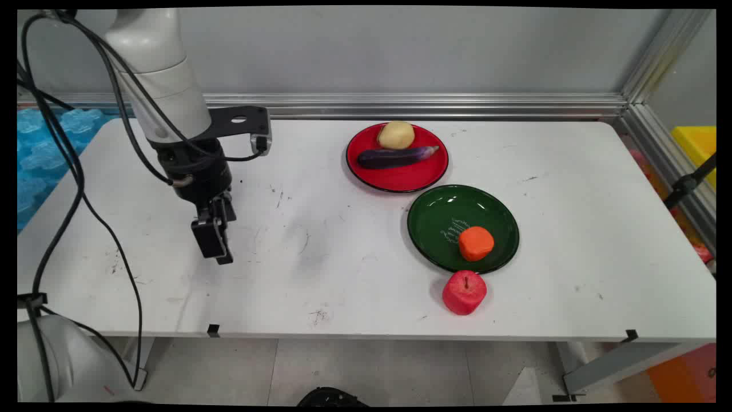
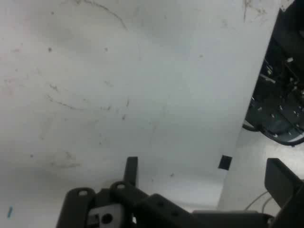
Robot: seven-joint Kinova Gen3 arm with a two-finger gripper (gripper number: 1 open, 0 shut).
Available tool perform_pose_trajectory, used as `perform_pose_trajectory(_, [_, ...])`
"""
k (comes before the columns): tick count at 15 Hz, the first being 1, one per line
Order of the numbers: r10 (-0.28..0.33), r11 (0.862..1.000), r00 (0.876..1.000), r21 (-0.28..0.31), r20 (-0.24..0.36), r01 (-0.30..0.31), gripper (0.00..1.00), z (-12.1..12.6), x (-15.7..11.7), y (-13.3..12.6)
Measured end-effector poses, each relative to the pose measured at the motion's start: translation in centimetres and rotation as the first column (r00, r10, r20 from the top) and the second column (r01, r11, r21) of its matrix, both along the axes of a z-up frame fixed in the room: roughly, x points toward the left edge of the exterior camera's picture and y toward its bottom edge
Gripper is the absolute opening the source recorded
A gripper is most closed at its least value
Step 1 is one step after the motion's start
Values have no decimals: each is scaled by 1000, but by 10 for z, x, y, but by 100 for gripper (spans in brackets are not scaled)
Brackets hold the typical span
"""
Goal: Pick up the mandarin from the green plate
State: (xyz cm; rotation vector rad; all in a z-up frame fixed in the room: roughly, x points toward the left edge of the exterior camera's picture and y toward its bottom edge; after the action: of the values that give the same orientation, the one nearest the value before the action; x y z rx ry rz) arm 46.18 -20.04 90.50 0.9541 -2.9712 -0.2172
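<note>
My black gripper (image 1: 219,250) hangs well above the white table (image 1: 320,257) on its left side, open, with nothing between its fingers. In the hand view the gripper (image 2: 206,175) looks down on bare scuffed tabletop (image 2: 118,85) near the front edge. No object lies close to it. Far to the right, a red plate (image 1: 400,177) holds a potato (image 1: 396,134) and a purple eggplant (image 1: 397,157). In front of that plate is a green plate (image 1: 440,217) with an orange fruit (image 1: 476,243) on it. A red apple (image 1: 464,292) sits on the table beside the green plate's near rim.
Black cables (image 1: 74,171) hang from the arm on the left. A small black tape mark (image 1: 213,329) sits on the table's front edge, and the hand view shows the tape mark (image 2: 225,162) too. An aluminium rail (image 1: 434,106) runs along the back wall. A yellow bin (image 1: 697,143) stands off the table at right.
</note>
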Motion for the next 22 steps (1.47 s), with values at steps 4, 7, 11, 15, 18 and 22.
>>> perform_pose_trajectory(4, [-26, 999, 1000, -40, -15, 25, 100, -4, -11, -11])
perform_pose_trajectory(7, [-52, 996, 998, -80, -33, 49, 100, -8, -28, -27])
perform_pose_trajectory(11, [-101, 982, 992, -168, -78, 86, 100, -18, -71, -63])
perform_pose_trajectory(15, [-145, 958, 981, -266, -133, 106, 100, -27, -120, -102])
perform_pose_trajectory(18, [-167, 940, 971, -324, -172, 104, 100, -36, -154, -124])
perform_pose_trajectory(22, [-182, 923, 957, -374, -227, 87, 100, -50, -195, -140])
